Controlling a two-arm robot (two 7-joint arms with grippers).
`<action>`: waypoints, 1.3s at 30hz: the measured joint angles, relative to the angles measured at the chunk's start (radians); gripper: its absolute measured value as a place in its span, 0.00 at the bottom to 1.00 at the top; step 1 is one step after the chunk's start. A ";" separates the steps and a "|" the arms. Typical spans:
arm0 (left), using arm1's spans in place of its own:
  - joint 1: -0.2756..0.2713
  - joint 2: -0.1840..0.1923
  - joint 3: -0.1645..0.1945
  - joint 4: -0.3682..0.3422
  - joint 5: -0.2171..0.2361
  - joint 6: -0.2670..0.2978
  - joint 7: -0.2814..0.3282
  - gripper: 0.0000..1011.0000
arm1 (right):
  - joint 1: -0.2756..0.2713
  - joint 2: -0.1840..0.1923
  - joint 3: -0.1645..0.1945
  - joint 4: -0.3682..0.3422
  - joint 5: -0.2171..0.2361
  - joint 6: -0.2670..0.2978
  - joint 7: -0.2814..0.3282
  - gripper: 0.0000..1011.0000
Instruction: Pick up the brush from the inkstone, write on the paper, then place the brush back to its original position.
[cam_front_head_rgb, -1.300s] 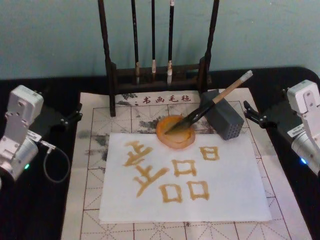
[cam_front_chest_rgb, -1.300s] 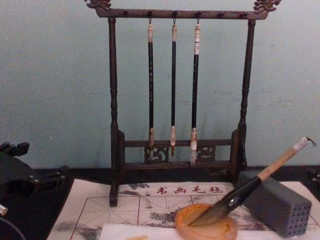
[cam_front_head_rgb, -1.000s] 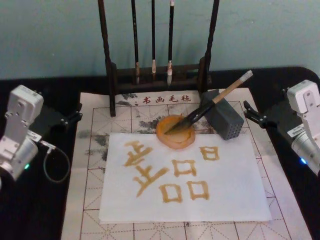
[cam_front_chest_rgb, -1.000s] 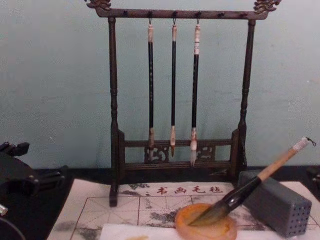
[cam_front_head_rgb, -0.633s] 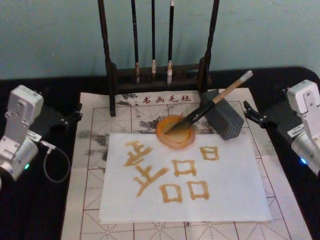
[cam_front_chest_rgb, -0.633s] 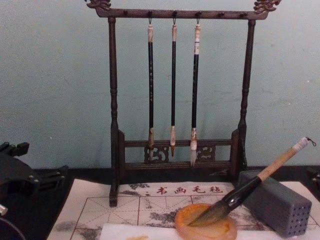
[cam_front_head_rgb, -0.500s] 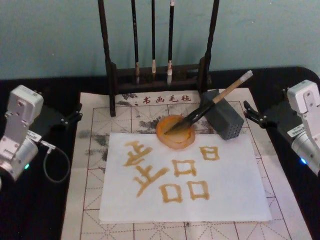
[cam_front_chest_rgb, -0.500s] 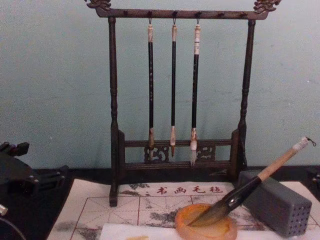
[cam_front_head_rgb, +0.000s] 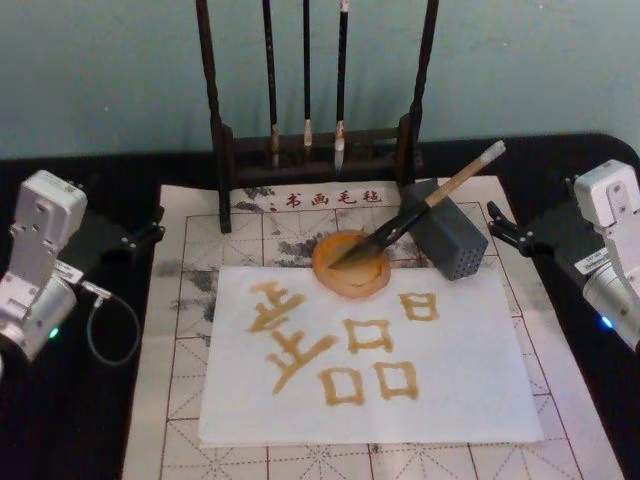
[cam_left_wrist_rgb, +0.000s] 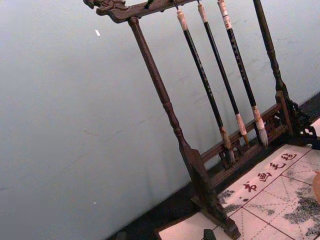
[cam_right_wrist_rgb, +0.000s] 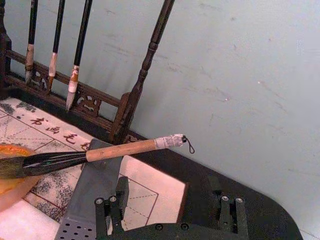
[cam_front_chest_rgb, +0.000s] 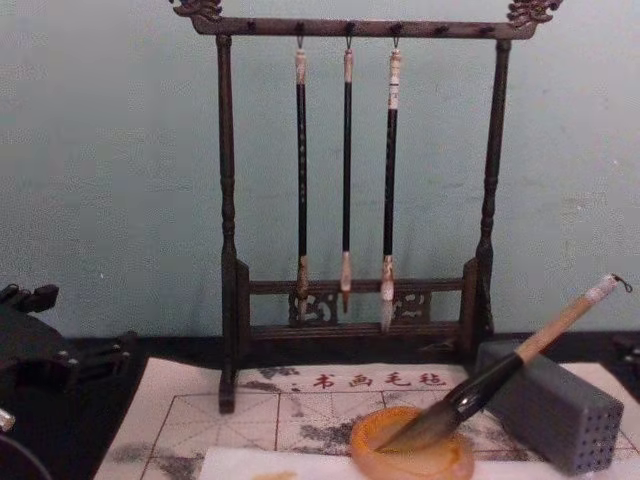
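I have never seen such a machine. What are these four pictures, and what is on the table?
It is a robot with two arms. One picture looks down from its head, one forward from its chest, and one comes from each wrist. Its left hand and right hand are open at the sides of the black table, holding nothing. The brush lies with its tip in the orange inkstone, its handle leaning on a grey block. The paper in front bears amber characters. Behind, a rack holds three thin brushes.

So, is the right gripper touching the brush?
Apart. The head view shows the right gripper out to the side of the brush, with a clear gap between them.
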 joint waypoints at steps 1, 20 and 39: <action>0.000 0.000 0.000 0.000 0.000 0.000 0.000 0.99 | 0.000 0.000 0.000 0.000 0.000 0.000 0.000 0.99; 0.000 0.000 0.000 0.000 0.000 0.000 0.000 0.99 | 0.000 0.000 0.000 0.000 0.000 0.000 0.000 0.99; 0.000 0.000 0.000 0.000 0.000 0.000 0.000 0.99 | 0.000 0.000 0.000 0.000 0.000 0.000 0.000 0.99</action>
